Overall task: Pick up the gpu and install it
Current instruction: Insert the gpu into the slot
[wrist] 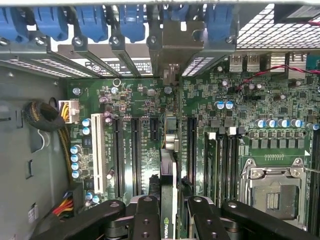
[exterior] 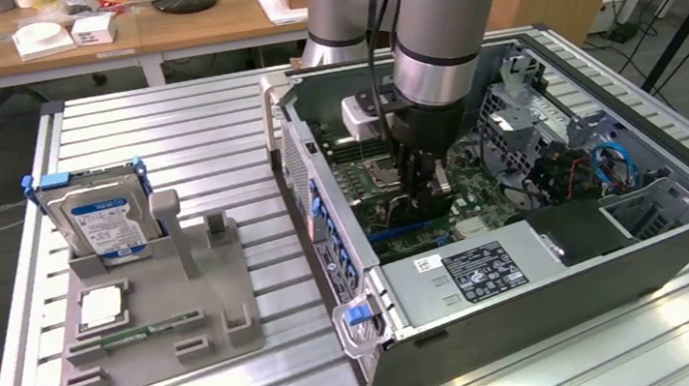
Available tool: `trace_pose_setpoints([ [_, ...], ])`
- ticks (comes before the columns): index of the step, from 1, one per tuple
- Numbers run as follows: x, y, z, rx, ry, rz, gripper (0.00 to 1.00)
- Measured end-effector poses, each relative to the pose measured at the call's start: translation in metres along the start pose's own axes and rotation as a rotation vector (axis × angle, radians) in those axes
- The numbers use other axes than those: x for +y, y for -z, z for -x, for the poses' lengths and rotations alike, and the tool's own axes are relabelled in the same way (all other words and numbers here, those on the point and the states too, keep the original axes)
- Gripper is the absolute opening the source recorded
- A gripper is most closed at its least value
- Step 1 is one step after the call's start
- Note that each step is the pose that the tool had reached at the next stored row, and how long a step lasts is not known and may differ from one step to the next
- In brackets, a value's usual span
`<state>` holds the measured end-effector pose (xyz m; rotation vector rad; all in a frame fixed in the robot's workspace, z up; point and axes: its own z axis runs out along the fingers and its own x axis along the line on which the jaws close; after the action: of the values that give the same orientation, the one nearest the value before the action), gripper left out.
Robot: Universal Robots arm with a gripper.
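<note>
The arm reaches down into the open computer case, which lies on its side on the slatted metal surface. The pincer is clamped on the gpu, held edge-on between the black fingers; the card's top edge with a green logo shows between them in the wrist view. The gpu stands upright over the motherboard, in line with a long expansion slot, its silver bracket up against the rear slot openings of the case, among the blue retention clips. Whether the card's edge is fully seated in the slot cannot be told. Beside the card lie further black slots and one white slot; the bare CPU socket sits off to one side. In the exterior view, the gpu is mostly hidden behind the pincer. Toward the exterior view's left, well apart from the case, a grey parts holder carries a blue-labelled hard drive standing upright, a flat CPU chip and a narrow RAM stick.
</note>
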<state>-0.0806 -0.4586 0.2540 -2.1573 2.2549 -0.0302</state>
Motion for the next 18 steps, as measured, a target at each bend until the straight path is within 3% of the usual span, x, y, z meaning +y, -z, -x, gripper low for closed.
trace_pose_setpoints([
  [11, 0.0032, -0.0065, -0.0002, 0.0003, 0.000, 0.0001, 0.26],
  [18, 0.0032, -0.0019, -0.0002, 0.0002, 0.000, 0.0001, 0.26],
])
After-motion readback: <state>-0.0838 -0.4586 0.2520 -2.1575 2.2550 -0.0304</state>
